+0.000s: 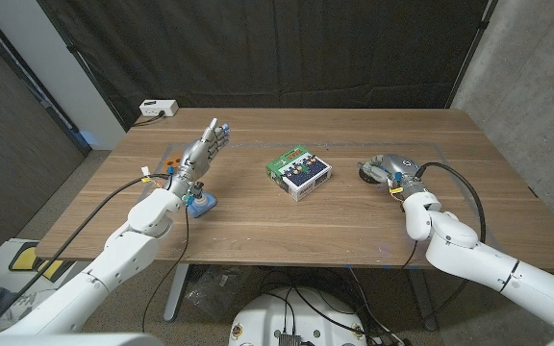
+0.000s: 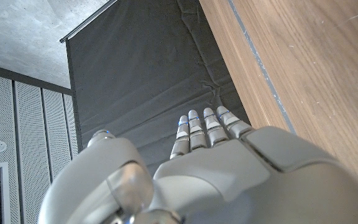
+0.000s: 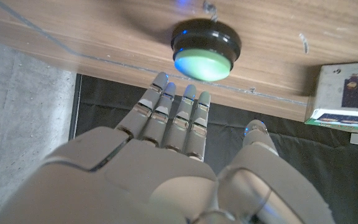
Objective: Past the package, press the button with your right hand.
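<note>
Hovering over the button (image 3: 204,50), the right hand (image 1: 393,170) has its fingers (image 3: 178,121) straight and close together, holding nothing; the wrist view shows the tips just short of the green dome. From the head view the button lies under that hand on the worktop's (image 1: 354,216) right part, well apart from the package (image 1: 299,172), which sits near the middle. The palm is not touching the dome.

My guess is that the press is about to begin. A push landing off the dome, on its black rim or on the wood beside it, would likely fail to trigger it. A slanted push could slide the button along the smooth wood, since nothing seems to fix it. The cable (image 1: 460,192) looping from the right wrist might drag on the surface if the arm swings wide.

The left hand (image 1: 205,147) is raised above the worktop's left part, fingers extended and together, empty. Below its forearm stands a small blue object (image 1: 201,203).

The surface is a wooden plank top with faint blue tape lines. A black curtain (image 1: 277,48) hangs behind it, a concrete wall (image 1: 537,77) stands to the right, and a white power strip (image 1: 159,109) rests at the far left corner.
</note>
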{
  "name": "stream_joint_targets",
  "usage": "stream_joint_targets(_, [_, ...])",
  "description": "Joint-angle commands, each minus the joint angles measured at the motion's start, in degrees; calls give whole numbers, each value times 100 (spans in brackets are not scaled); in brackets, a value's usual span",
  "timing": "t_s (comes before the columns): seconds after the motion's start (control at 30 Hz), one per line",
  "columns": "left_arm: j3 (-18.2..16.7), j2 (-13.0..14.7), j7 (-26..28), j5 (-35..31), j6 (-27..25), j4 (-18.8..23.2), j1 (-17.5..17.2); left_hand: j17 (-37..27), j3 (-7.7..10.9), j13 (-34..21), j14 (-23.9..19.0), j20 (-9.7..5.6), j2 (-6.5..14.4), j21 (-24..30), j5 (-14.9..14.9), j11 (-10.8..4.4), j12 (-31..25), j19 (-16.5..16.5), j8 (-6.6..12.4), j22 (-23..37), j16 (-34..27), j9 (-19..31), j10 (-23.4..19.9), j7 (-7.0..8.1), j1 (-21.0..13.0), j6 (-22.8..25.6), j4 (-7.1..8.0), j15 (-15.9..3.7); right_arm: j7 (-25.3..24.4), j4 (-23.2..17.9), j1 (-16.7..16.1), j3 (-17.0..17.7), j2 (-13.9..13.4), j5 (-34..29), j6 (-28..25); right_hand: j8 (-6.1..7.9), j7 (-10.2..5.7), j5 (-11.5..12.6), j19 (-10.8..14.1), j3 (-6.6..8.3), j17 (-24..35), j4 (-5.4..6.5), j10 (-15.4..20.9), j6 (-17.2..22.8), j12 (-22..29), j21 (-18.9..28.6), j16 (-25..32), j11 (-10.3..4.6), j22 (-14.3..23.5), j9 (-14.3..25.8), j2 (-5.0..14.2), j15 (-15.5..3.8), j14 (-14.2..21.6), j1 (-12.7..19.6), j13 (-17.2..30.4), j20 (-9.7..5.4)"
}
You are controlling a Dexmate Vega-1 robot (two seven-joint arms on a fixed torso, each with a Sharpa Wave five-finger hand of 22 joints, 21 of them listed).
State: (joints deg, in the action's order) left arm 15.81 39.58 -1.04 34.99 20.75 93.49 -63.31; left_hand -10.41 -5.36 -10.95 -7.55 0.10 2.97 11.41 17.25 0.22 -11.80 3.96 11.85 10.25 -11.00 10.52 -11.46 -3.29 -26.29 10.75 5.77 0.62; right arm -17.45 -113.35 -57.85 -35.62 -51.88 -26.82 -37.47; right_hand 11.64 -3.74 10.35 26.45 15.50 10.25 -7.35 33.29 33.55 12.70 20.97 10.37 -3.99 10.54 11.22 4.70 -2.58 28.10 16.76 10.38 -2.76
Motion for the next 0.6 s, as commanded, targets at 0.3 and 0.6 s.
stream_joint_targets(0.3, [-14, 64, -88, 34, -32, 5, 60, -10, -52, -14, -32, 0, 35, 11, -27, -4, -5, -1, -19, 16, 7, 30, -48, -6, -28, 49, -8, -24, -314, -135, -31, 211, 22, -150, 128, -24, -18, 4, -71, 42, 31, -2, -56, -85, -35, -49, -5, 9, 19, 2, 11, -407, -95, 29, 9, -467])
stream_joint_targets(0.6, [10, 55, -52, -12, -64, 1, 89, -10, -61, -14, -34, 5, 40, 10, -33, -20, -2, -7, -18, 16, 7, 30, -48, -6, -33, 57, -8, -32, -355, 1, 26, 220, 88, -149, 299, -26, -22, 5, -77, 43, 31, -3, -61, -90, -40, -63, 2, 2, 19, 2, 10, -407, -100, 31, 10, -465])
